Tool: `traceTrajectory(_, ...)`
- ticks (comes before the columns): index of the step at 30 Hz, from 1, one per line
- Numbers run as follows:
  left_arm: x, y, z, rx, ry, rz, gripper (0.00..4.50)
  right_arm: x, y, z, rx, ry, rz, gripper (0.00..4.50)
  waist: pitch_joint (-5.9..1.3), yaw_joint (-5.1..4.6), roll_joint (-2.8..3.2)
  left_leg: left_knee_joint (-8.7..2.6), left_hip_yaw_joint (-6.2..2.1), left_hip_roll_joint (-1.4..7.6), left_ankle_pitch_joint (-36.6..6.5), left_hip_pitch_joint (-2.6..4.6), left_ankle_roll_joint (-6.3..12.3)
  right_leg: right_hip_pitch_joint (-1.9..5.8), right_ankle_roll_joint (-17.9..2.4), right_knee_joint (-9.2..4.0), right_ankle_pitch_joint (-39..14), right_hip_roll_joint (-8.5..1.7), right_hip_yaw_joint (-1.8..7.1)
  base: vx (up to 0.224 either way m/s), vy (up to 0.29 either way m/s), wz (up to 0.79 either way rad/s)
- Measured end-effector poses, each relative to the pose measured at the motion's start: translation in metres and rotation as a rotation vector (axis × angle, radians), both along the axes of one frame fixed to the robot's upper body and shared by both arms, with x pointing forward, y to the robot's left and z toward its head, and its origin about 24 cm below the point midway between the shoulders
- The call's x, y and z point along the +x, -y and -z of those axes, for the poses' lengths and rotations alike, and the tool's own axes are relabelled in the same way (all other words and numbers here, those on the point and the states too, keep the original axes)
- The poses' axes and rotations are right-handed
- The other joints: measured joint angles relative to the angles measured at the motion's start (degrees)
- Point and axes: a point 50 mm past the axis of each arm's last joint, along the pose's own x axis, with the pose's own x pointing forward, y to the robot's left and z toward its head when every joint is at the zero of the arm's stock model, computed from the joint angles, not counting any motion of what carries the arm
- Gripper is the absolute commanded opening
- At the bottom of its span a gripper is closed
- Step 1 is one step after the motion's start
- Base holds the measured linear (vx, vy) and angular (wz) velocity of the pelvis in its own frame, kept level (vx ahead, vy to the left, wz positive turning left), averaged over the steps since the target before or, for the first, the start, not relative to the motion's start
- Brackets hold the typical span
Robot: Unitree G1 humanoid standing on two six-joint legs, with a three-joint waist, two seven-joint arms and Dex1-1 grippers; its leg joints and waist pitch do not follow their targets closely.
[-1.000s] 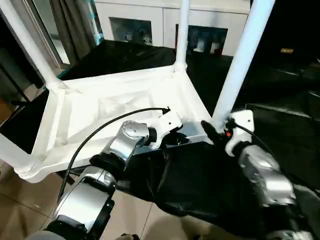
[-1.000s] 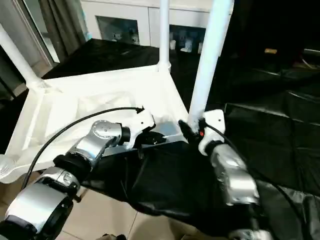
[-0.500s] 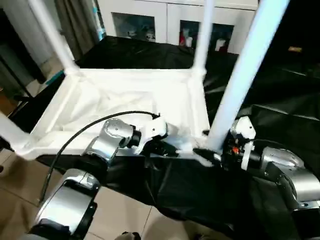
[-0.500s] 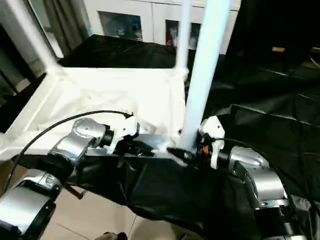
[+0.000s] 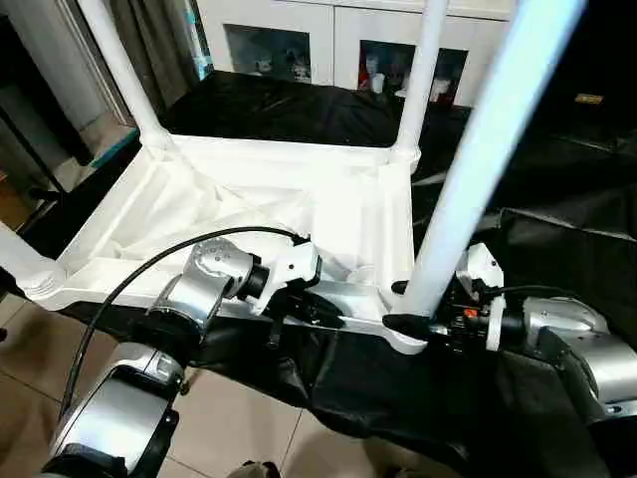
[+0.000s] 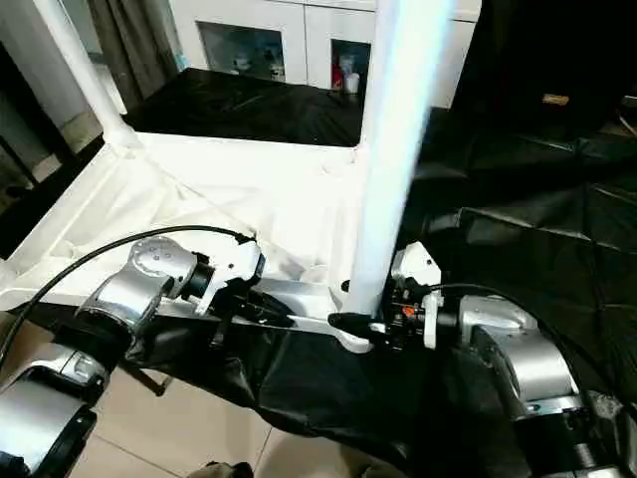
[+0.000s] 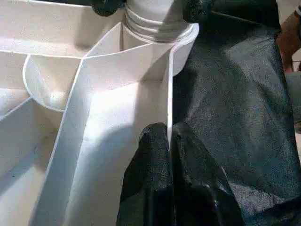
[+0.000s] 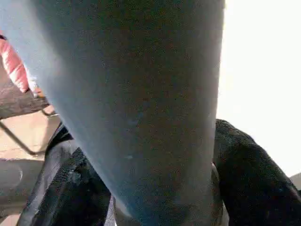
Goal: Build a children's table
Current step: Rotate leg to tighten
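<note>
The white children's table lies upside down, its ribbed top point(image 5: 249, 204) facing up. Legs stand in the corner sockets: near right point(image 5: 478, 159), far right point(image 5: 423, 70), far left point(image 5: 119, 70), near left point(image 5: 15, 254). My left gripper point(image 5: 323, 311) is shut on the top's thin near rim point(image 7: 168, 84), one finger point(image 7: 150, 179) on each side of the wall. My right gripper point(image 5: 408, 306) is shut around the base of the near right leg point(image 8: 141, 103), with a black finger point(image 8: 249, 174) on either side just above the socket point(image 7: 157, 23).
Black cloth point(image 5: 557, 179) covers the work surface under and to the right of the table. A white cabinet with glass doors point(image 5: 328, 40) stands behind. Tiled floor point(image 5: 229, 428) lies below the near edge, and curtains point(image 5: 149, 40) hang at the back left.
The head view has shifted. My right forearm has swung out to the right and its fingers have turned about the near right leg's base. The left gripper stays on the rim.
</note>
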Motion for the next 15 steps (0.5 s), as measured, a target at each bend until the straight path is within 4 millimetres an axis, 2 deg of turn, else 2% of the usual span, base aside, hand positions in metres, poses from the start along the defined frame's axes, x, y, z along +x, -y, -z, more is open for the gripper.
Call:
traceTrajectory(4, 0.002, 0.003, 0.001, -0.006, 0.015, -0.034, 0.00, 0.002, -0.002, 0.001, -0.004, 0.015, 0.055, 2.52, 0.02, -0.08, -0.03, 0.00, 0.01, -0.01, -0.01, 0.02, -0.02, 0.02, -0.01, 0.00, 0.01, -0.01, 0.03, 0.000, 0.000, 0.00)
traceTrajectory(9, 0.017, 0.026, 0.003, -0.038, 0.083, -0.258, 0.00, 0.030, -0.006, 0.010, 0.018, 0.086, 0.471, 2.45, -0.01, -1.27, -0.08, -0.07, -0.01, -0.26, -0.01, 0.15, -0.05, 0.12, 0.12, -0.06, -0.05, -0.14, 0.17, 0.000, 0.000, 0.00)
traceTrajectory(12, 0.021, 0.037, 0.004, -0.047, 0.093, -0.328, 0.00, 0.039, -0.009, 0.012, 0.054, 0.100, 0.634, 2.45, -0.04, -1.53, -0.01, -0.08, -0.02, -0.30, 0.00, 0.18, -0.05, 0.13, 0.24, -0.07, -0.12, -0.15, 0.19, 0.000, 0.000, 0.00)
traceTrajectory(15, 0.022, 0.044, 0.004, -0.051, 0.089, -0.354, 0.00, 0.042, -0.011, 0.013, 0.062, 0.106, 0.709, 2.45, -0.06, -1.52, 0.02, -0.14, -0.06, -0.30, 0.00, 0.20, -0.05, 0.15, 0.25, -0.07, -0.12, -0.14, 0.17, 0.000, 0.000, 0.00)
